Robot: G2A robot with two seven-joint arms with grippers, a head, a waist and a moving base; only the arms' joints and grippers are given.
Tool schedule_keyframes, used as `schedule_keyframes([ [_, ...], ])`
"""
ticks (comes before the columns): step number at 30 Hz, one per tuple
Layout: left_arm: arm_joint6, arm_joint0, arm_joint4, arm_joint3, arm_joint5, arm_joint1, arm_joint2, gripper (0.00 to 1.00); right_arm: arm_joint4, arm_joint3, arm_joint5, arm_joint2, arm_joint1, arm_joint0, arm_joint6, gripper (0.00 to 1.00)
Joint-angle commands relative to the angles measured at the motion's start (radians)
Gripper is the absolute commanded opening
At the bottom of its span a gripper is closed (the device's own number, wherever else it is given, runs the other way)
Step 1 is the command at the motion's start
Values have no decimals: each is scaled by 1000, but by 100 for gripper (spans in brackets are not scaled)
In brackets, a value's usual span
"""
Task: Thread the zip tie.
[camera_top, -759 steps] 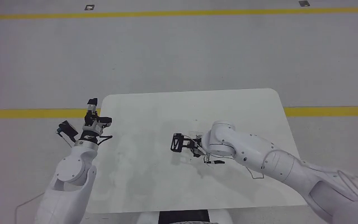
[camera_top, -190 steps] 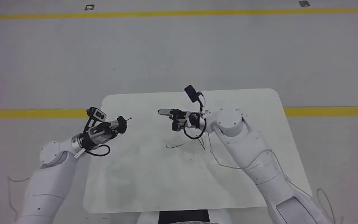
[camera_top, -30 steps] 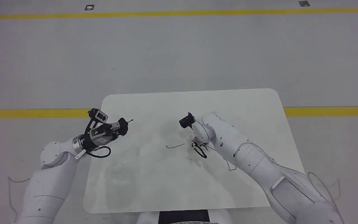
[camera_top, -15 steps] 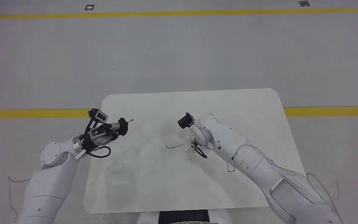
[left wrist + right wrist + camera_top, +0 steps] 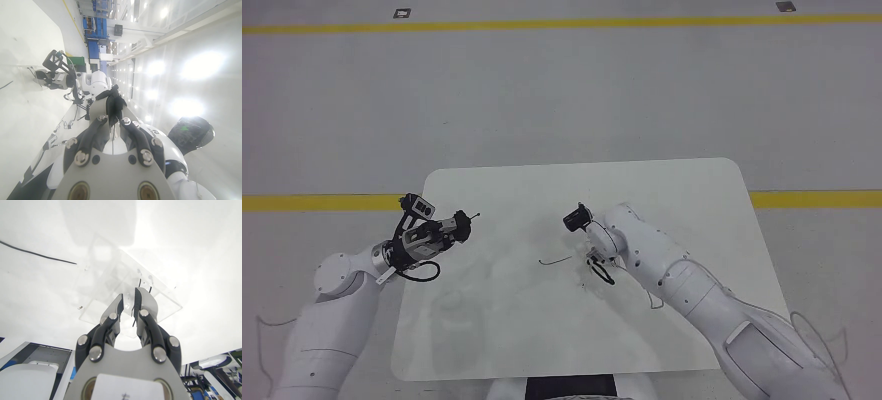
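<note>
My right gripper (image 5: 129,294) has come down at the clear plate (image 5: 166,306); whether it pinches, I cannot tell. My left gripper (image 5: 113,98), clenched on the zip tie (image 5: 112,140), waits well apart from it, so threading has not begun.

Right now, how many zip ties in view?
3: a loose tie on the table, a tie through the clear plate by the right claw, a thin tie in the left claw. More may be hidden.
</note>
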Motion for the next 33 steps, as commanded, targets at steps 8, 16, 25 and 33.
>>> schedule_keyframes([
  [8, 0, 0, 0, 0, 0, 0, 0, 0, -9, -8, -2, 23, -1, -8, 7, 0],
  [16, 0, 0, 0, 0, 0, 0, 0, 0, -23, -34, 10, 57, 5, -29, 20, 18],
  [25, 0, 0, 0, 0, 0, 0, 0, 0, -7, -12, 10, 73, -1, -32, 17, 17],
  [33, 0, 0, 0, 0, 0, 0, 0, 0, 0, 19, 7, 73, -11, -27, 8, 10],
])
